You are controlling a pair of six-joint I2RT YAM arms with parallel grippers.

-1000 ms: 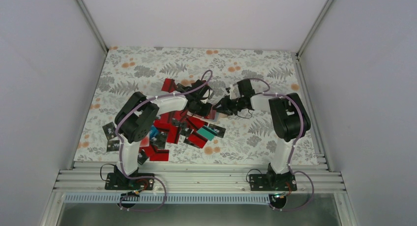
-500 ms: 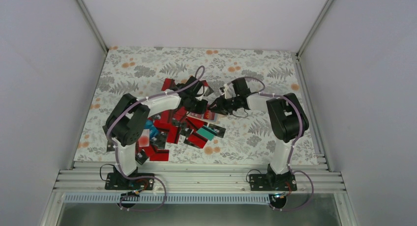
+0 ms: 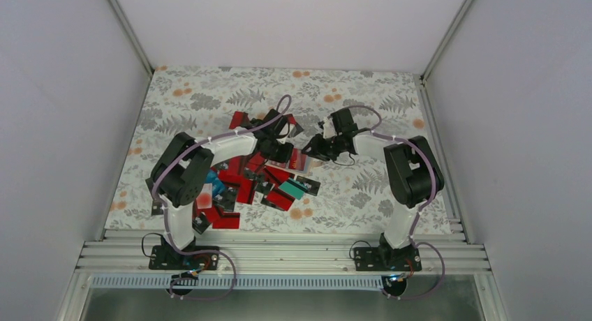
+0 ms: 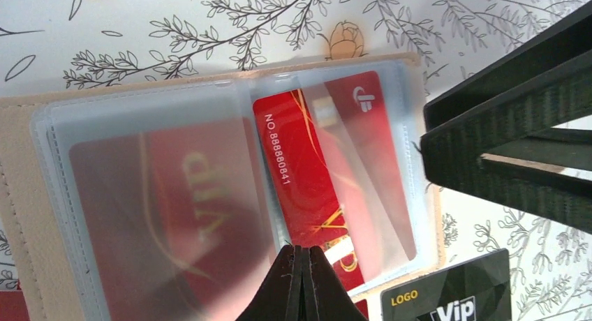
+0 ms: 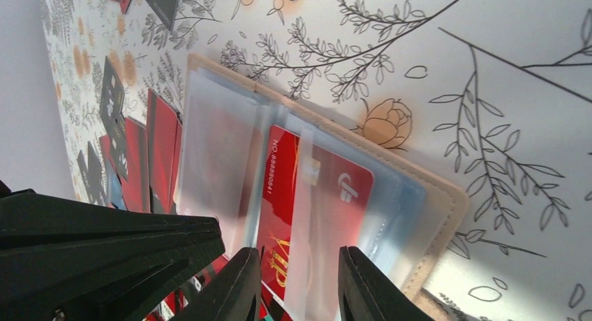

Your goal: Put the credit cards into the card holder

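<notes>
Since earlier, left arm (image 3: 183, 178) has swung leftward; left end effector (image 4: 301, 250), pressed together, touches card holder (image 4: 28, 216); right end effector (image 5: 297, 265) partly spread.

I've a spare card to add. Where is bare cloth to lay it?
Free: the far strip of cloth along the back edge, and the near-right patch between the credit cards and the right arm. Crowded: centre-left under the left arm, and around the card holder.
</notes>
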